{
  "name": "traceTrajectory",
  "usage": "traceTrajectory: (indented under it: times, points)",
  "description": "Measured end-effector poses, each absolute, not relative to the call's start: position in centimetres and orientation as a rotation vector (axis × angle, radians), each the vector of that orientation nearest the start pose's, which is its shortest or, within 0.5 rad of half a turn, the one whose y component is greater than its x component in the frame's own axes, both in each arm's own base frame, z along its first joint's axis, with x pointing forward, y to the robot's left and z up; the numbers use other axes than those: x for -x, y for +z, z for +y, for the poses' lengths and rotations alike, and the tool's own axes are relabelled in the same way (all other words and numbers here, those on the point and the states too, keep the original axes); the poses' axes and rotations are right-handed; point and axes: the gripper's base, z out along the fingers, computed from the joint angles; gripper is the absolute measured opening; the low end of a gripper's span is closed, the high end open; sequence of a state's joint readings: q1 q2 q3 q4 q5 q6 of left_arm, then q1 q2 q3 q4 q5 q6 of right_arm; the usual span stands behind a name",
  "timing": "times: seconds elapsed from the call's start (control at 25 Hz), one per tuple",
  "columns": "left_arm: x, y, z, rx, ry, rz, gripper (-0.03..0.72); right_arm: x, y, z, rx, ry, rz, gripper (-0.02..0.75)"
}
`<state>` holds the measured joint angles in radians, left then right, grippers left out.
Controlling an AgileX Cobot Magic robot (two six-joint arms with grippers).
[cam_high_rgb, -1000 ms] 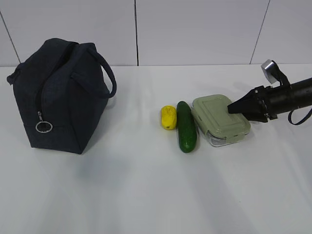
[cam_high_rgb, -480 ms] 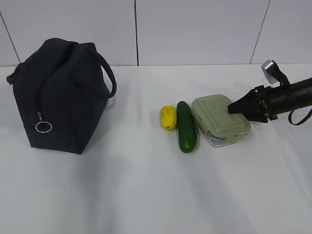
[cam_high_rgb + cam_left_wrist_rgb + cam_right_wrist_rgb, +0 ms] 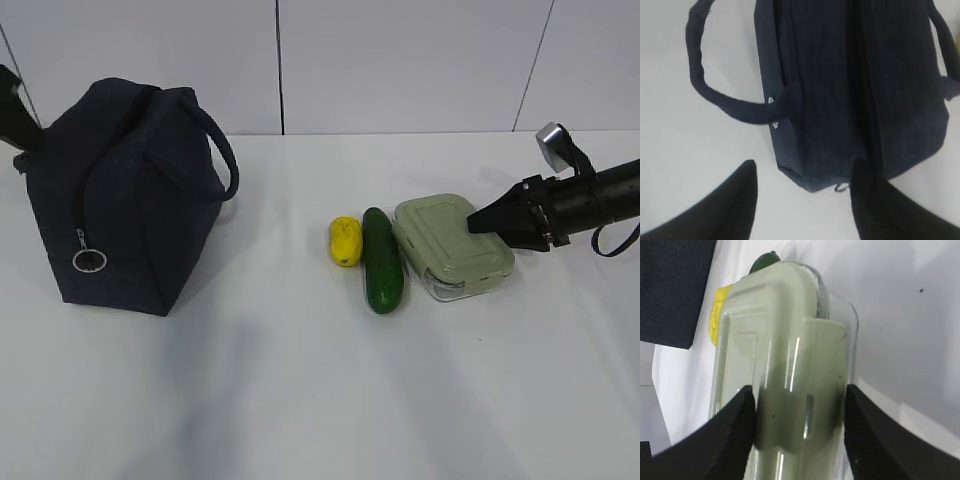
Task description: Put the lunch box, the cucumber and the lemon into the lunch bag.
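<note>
The navy lunch bag [image 3: 125, 195] stands on the left, its zip shut, ring pull [image 3: 90, 261] hanging at the front. The lemon [image 3: 345, 241], the cucumber [image 3: 381, 260] and the green-lidded lunch box [image 3: 452, 245] lie side by side at centre right. My right gripper [image 3: 480, 222] grips the box's right end. In the right wrist view it [image 3: 799, 392] is closed, its fingers either side of the lid's clip on the lunch box [image 3: 785, 340]. My left gripper [image 3: 802, 170] is open above the bag's [image 3: 855, 90] end, and shows only at the far left edge [image 3: 12, 110] of the exterior view.
The white table [image 3: 300, 400] runs back to a white panelled wall [image 3: 400, 60]. One bag handle [image 3: 705, 95] droops to the side. In the right wrist view the lemon [image 3: 717, 310] and the cucumber tip [image 3: 762, 262] lie beyond the box.
My left arm has come into sight at the far left edge behind the bag. My right gripper has stayed on the lunch box's right end. The objects have not moved.
</note>
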<state>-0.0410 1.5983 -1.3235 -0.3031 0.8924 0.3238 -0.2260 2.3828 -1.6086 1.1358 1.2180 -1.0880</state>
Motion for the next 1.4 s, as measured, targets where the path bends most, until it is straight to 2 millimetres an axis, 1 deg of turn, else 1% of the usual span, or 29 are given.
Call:
traceTrajectory:
  times: [0.08, 0.16, 0.28, 0.36, 0.4, 0.44, 0.56, 0.6, 0.64, 0.84, 1.0, 1.12, 1.2, 1.4]
  points:
    - [-35.3, 29.8, -3.6, -0.303, -0.284, 2.596, 0.430, -44.7, 10.0, -2.3, 0.297, 1.291, 2.458, 0.417]
    - [-36.4, 28.9, -3.7, -0.310, -0.296, 2.631, 0.430, -44.7, 10.0, -2.3, 0.299, 1.290, 2.459, 0.417]
    - [-37.5, 27.4, -3.8, -0.313, -0.307, 2.677, 0.427, -44.7, 10.0, -2.3, 0.300, 1.292, 2.459, 0.416]
    - [-37.9, 26.6, -3.8, -0.313, -0.312, 2.699, 0.392, -44.7, 10.0, -2.3, 0.300, 1.292, 2.459, 0.416]
    - [-38.0, 26.3, -3.8, -0.313, -0.314, 2.708, 0.361, -44.7, 10.0, -2.3, 0.300, 1.292, 2.459, 0.416]
    - [-38.0, 26.1, -3.8, -0.312, -0.315, 2.713, 0.306, -44.7, 10.0, -2.3, 0.300, 1.292, 2.459, 0.416]
    - [-38.2, 26.0, -3.6, -0.322, -0.286, 2.708, 0.087, -44.7, 10.0, -2.3, 0.300, 1.292, 2.459, 0.416]
    - [-38.2, 26.1, -3.6, -0.328, -0.271, 2.702, 0.042, -44.7, 10.0, -2.3, 0.300, 1.292, 2.459, 0.416]
    - [-38.3, 26.3, -3.5, -0.333, -0.260, 2.696, 0.019, -44.7, 10.0, -2.3, 0.300, 1.292, 2.459, 0.416]
    - [-38.8, 27.7, -3.2, -0.366, -0.188, 2.677, 0.001, -44.7, 10.0, -2.3, 0.300, 1.292, 2.459, 0.416]
    - [-39.0, 29.3, -2.6, -0.357, -0.096, 2.684, 0.000, -44.7, 10.0, -2.3, 0.301, 1.291, 2.459, 0.416]
    - [-39.1, 30.0, -2.5, -0.337, -0.071, 2.684, 0.000, -44.7, 10.0, -2.3, 0.301, 1.291, 2.459, 0.416]
    - [-39.0, 30.1, -3.3, -0.356, -0.072, 2.679, 0.000, -44.7, 10.0, -2.3, 0.302, 1.291, 2.460, 0.416]
    - [-38.5, 29.8, -7.7, -0.505, -0.102, 2.664, 0.000, -44.6, 10.0, -2.3, 0.303, 1.293, 2.460, 0.416]
